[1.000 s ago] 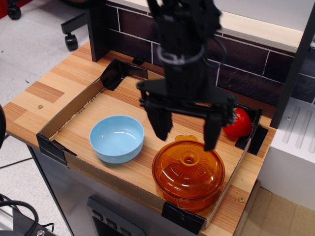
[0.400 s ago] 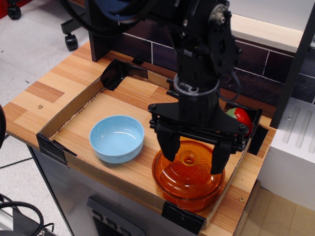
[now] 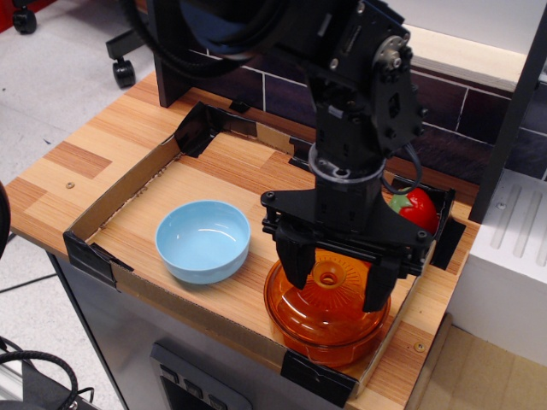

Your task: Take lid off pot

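Observation:
The translucent orange pot point(image 3: 318, 331) stands at the front right of the cardboard-walled tray. The domed orange lid point(image 3: 316, 306) sits on it, with its ring-shaped knob point(image 3: 328, 278) at the centre. My black gripper point(image 3: 335, 280) hangs straight over the lid, open. Its two fingers point(image 3: 295, 263) straddle the knob, one on the left and one on the right, with their tips down at the lid's surface. The fingers do not close on the knob.
A light-blue bowl point(image 3: 203, 240) stands left of the pot. A red strawberry-like toy point(image 3: 417, 209) lies in the tray's back right corner, behind the gripper. The low cardboard wall point(image 3: 111, 198) rings the tray. A white unit point(image 3: 513, 256) stands to the right.
The gripper has moved a little further down over the lid. Its open fingers now sit on either side of the knob.

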Robot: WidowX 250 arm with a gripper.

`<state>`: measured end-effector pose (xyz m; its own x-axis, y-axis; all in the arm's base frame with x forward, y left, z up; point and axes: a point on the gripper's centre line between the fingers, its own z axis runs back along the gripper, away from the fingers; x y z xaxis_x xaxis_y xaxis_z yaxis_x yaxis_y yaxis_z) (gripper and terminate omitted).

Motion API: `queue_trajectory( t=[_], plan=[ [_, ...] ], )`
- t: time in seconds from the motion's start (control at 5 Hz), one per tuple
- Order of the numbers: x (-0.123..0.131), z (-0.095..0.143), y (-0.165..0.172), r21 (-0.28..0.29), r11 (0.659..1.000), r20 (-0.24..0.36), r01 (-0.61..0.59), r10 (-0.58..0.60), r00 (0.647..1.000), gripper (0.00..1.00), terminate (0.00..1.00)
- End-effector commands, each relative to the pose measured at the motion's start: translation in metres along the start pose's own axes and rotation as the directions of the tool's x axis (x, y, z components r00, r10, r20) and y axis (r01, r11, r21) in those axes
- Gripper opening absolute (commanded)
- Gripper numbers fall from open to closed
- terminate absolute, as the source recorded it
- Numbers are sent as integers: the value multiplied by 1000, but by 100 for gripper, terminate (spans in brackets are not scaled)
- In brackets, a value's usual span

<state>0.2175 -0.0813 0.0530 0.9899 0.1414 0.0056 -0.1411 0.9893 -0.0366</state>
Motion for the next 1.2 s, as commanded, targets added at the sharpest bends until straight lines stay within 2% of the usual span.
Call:
queue_trajectory(
  t=[0.0,0.2,0.4,0.6,0.8,1.0],
  plan=[
    [-1,-2,1,16,1000,25,0,0,1000,0,0],
    [-1,4,5,22,1000,24,1,-1,1000,0,0],
    [-1,25,10,4,1000,35,1,-1,999,0,0],
    [10,59,16,-56,997,21,-53,54,998,0,0],
    [33,82,33,-103,984,32,-142,146,989,0,0],
    [55,86,49,-105,971,49,-214,220,974,0,0]
  ],
)
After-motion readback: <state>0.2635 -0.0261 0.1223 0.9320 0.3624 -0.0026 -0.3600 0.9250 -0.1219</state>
